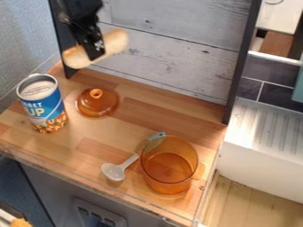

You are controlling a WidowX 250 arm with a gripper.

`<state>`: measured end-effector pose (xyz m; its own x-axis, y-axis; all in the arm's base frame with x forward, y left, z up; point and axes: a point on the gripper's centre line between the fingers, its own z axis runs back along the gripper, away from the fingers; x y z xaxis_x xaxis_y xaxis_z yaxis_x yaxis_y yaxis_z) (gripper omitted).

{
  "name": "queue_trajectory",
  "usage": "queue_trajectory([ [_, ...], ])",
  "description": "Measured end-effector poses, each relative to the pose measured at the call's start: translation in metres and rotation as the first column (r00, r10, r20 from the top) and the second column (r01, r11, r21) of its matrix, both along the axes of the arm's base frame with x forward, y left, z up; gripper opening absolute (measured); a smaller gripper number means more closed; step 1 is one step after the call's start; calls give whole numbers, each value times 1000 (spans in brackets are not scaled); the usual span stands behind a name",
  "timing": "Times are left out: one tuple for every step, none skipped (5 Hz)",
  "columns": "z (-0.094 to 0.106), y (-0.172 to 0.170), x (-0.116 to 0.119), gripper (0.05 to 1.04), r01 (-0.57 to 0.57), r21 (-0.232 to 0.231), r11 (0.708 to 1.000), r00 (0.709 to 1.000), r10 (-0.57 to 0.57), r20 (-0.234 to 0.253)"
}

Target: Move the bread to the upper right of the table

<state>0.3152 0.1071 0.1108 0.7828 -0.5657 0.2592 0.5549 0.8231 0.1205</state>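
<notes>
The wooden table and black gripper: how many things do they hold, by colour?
Transparent amber: 2 (handled pot, round knobbed lid)
Blue, white and orange: 1 (cylindrical can)
White with blue tip: 1 (spoon)
Pale tan: 1 (long bread)
Total: 5

Open tabletop strip runs betw. amber lid & R back corner, behind amber glass pot & meas. spoon. Plank wall blocks rear; tall can stands L of lid.
</notes>
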Motion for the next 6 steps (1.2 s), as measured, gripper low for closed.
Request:
queue_trajectory([
  [-17, -13, 13, 581, 236, 31, 971, 970, -234, -62],
  [-29, -22, 22, 581, 377, 19, 926, 925, -375, -66],
  [-32, -21, 29, 581, 441, 61, 896, 898, -439, -35],
  [-49, -38, 32, 581, 528, 81, 845, 849, -527, -41],
  [-64, -55, 32, 581, 589, 107, 801, 808, -589, -38],
  [-89, -73, 31, 581, 628, 109, 770, 778, -626, -56],
])
